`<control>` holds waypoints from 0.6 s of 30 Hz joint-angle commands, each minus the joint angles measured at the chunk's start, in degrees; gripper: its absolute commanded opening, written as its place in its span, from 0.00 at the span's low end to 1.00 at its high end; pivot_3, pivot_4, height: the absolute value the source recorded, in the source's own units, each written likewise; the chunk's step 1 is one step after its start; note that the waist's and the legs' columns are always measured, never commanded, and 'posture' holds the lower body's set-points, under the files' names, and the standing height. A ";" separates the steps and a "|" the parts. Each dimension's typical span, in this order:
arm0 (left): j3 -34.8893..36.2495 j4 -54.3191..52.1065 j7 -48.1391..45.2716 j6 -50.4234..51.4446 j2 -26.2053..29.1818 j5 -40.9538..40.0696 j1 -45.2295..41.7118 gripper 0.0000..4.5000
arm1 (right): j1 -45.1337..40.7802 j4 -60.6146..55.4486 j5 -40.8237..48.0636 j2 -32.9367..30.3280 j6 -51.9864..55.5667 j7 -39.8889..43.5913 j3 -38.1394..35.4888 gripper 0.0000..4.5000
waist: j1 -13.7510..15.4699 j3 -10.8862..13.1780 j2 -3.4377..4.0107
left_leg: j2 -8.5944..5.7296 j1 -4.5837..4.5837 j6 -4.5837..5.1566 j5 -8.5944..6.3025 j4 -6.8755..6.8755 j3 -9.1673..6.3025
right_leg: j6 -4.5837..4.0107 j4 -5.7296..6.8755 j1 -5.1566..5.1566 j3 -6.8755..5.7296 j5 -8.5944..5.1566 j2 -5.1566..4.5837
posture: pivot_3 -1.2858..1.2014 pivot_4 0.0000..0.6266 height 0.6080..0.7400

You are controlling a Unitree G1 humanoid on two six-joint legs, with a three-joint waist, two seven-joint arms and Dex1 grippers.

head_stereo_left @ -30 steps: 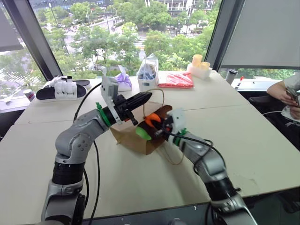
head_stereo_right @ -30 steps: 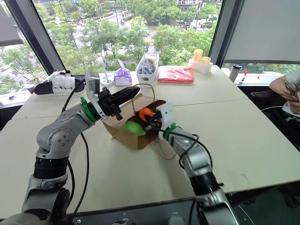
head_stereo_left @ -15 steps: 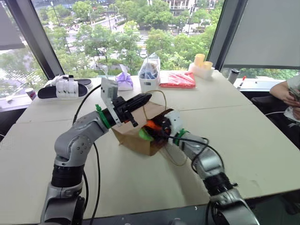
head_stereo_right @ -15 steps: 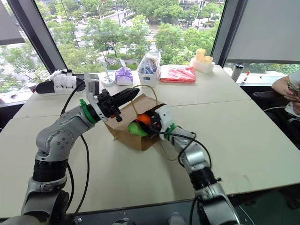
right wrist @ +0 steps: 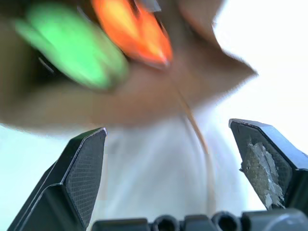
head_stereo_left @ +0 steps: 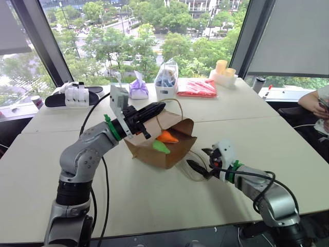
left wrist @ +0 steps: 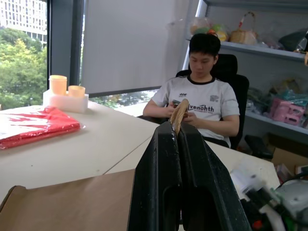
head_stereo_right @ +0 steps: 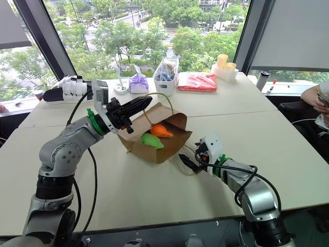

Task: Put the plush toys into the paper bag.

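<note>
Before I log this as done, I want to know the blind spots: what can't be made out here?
- Orange toy and green toy: the paper bag wall hides their lower parts in the head views; motion blur smears them in the right wrist view.
- What the left gripper pinches: a tan strip between its shut fingers, too little showing to confirm it as the handle.
- Bag's interior: shadowed.

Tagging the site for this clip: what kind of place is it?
Probably an office or lab meeting room, several floors up. Large pale tables are pushed together by floor-to-ceiling windows looking down on trees and streets, and a seated person sits in an office chair in front of cluttered storage shelves.
</note>
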 commanded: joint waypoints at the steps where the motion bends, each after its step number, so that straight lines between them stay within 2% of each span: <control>1: 0.86 -1.55 -0.27 -1.34 0.25 -0.06 -0.84 0.00 | -3.32 3.67 -3.10 0.14 -1.98 -0.48 1.85 0.98 | -0.09 0.00 0.00 | 0.00 0.00 0.00 0.00 -0.01 0.00 | 0.00 0.00 -0.01 0.00 0.00 0.00 | 0.52 0.24 1.00; 3: 0.79 -1.87 -0.15 -1.42 0.22 0.03 -0.56 0.00 | -5.11 7.18 -4.49 0.81 -2.30 -0.94 2.66 0.98 | -0.17 0.00 0.00 | 0.01 0.00 0.00 0.00 -0.02 0.00 | 0.00 0.00 -0.02 0.00 0.00 0.00 | 0.52 0.24 1.00; 6: 0.56 -2.22 0.05 -1.54 0.26 0.42 -0.28 0.00 | -6.45 9.59 -5.32 1.22 -3.80 -0.53 2.96 0.81 | -0.04 0.00 0.00 | 0.01 0.00 0.00 0.00 -0.01 0.00 | 0.00 0.00 -0.02 0.00 0.00 0.00 | 0.52 0.24 1.00; 13: 0.79 -2.47 0.89 -1.49 -0.03 0.29 -0.33 0.00 | -7.85 7.21 -1.58 1.85 1.19 0.90 -0.65 0.01 | 0.10 0.00 0.00 | 0.00 -0.05 -0.01 0.00 0.01 -0.02 | 0.01 -0.05 -0.02 0.00 0.00 0.00 | 0.52 0.24 1.00; 16: 0.93 -1.88 1.53 -2.16 -0.44 0.75 -0.95 0.00 | -9.75 4.95 1.41 2.47 5.11 0.63 -3.56 0.01 | 0.10 0.00 0.00 | 0.00 -0.04 0.00 0.00 0.00 -0.04 | 0.00 -0.05 -0.02 0.00 0.00 0.00 | 0.52 0.24 1.00; 18: 1.64 1.15 3.18 -4.77 -1.35 2.71 -3.46 0.00 | -15.07 2.97 5.64 3.03 9.13 -0.27 -8.37 0.01 | 0.07 0.05 0.03 | 0.00 -0.04 -0.01 0.00 0.00 -0.03 | 0.00 -0.05 -0.02 0.00 0.01 0.00 | 0.52 0.24 1.00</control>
